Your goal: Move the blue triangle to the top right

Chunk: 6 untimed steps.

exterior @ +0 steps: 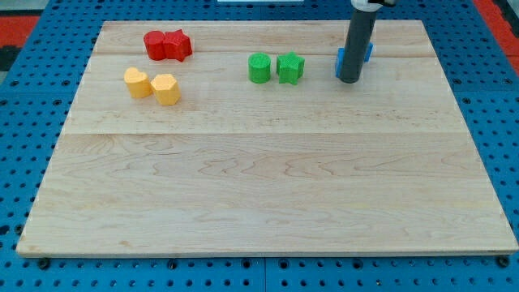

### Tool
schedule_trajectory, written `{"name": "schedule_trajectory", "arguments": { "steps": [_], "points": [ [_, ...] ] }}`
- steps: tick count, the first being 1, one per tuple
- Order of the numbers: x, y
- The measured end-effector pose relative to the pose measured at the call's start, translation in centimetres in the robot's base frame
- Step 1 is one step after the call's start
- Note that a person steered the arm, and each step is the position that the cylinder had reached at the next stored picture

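wooden board (268,186) on a blue pegboard surround. my tip (349,79) sits in the upper right part of the board, planted right in front of the blue block (366,53), touching or nearly so; the rod hides most of that block

blue block: only slivers show either side of the rod, more on the view's left. shape can't be confirmed as a triangle from here, and its pointing direction and long axis can't be read, too much is covered

no claw on this rig, just the bare rod, so nothing to open or close; no clamp on anything

progress, as a judgement: blue block lies near the view's top already, right of centre, but short of the top right corner. a stretch of bare board remains to its right. likely left: get the tip round to the block's left side and push it rightward

others, well apart from the tip: green pair (276,68) to the left, red pair (168,45) top left, yellow pair (152,85) below the red
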State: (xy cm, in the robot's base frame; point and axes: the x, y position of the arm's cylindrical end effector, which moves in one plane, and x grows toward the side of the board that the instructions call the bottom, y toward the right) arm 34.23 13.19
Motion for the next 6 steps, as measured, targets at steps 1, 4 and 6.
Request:
{"name": "schedule_trajectory", "arguments": {
  "steps": [1, 4, 6],
  "points": [
    [1.1, 7.7],
    [-12.7, 1.9],
    [-6.5, 0.6]
  ]
}}
